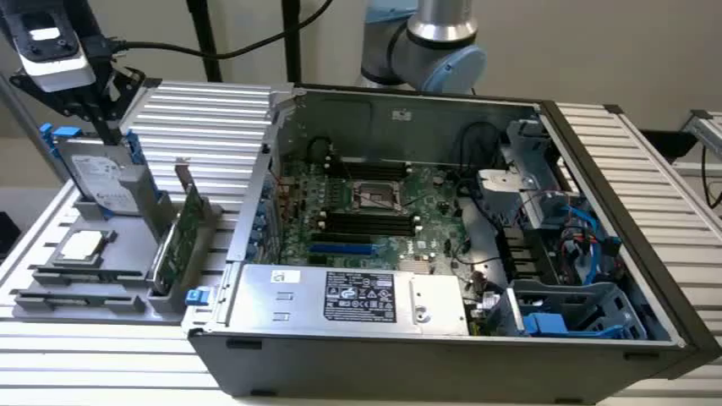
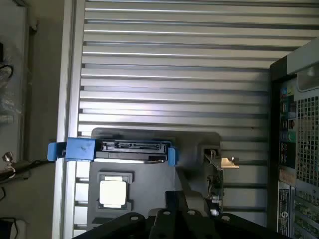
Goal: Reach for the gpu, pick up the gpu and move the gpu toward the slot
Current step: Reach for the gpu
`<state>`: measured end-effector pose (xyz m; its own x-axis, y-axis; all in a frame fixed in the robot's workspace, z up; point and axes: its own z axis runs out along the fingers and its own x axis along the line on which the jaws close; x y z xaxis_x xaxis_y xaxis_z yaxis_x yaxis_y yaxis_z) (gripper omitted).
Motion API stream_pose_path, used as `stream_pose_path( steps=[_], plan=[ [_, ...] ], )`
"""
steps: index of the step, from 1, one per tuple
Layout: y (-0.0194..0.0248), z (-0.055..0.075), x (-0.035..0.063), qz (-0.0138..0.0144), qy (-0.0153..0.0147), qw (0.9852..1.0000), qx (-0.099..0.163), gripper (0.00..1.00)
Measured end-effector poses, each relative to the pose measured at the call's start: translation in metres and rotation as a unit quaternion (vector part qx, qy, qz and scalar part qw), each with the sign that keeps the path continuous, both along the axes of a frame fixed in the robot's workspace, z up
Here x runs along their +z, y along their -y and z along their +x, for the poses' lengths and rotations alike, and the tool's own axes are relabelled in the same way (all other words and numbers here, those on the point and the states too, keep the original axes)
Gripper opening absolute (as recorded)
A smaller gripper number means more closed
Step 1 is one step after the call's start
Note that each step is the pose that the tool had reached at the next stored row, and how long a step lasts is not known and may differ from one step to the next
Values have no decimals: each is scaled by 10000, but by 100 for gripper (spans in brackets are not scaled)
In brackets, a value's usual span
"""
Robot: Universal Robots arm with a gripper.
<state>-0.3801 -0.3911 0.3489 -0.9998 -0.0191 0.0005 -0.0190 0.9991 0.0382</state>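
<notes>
One gpu (image 1: 181,230) is seen standing on its long edge in one grey holder (image 1: 68,298) on the ribbed metal bench (image 1: 203,110). It is placed between one silver hard drive (image 1: 101,182) and one open computer case (image 1: 451,338), just beside the case wall on the exterior view's left. One hard drive, with two blue side rails, is held upright in the same holder, and one square processor chip (image 1: 81,247) is laid flat in front of it.

One tool (image 1: 107,127) is seen at the exterior view's upper left, just above the top end of the hard drive and apart from the gpu. Whether the tool is apart or together cannot be told. One arm (image 1: 434,42) is seen behind the case.

Inside the case, one green motherboard (image 1: 373,211) is laid flat, and one silver power supply (image 1: 350,296) with a black label is mounted along the near wall.

In the wrist view, the tool (image 2: 184,206) is shown over the holder (image 2: 189,144). The hard drive (image 2: 132,149) is seen end-on between its two blue rails, the chip (image 2: 114,191) is seen beside it, and the gpu (image 2: 215,181) is seen edge-on as a thin dark strip with one silver bracket (image 2: 228,162) at its end. The bench (image 2: 174,59) and one corner of the case (image 2: 294,149) are also shown.
</notes>
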Motion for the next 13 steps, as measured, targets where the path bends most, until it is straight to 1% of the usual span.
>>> stream_pose_path(
  steps=[13],
  plan=[
    [1, 1, 0, 0, 0, 10000, 0, 11]
  ],
)
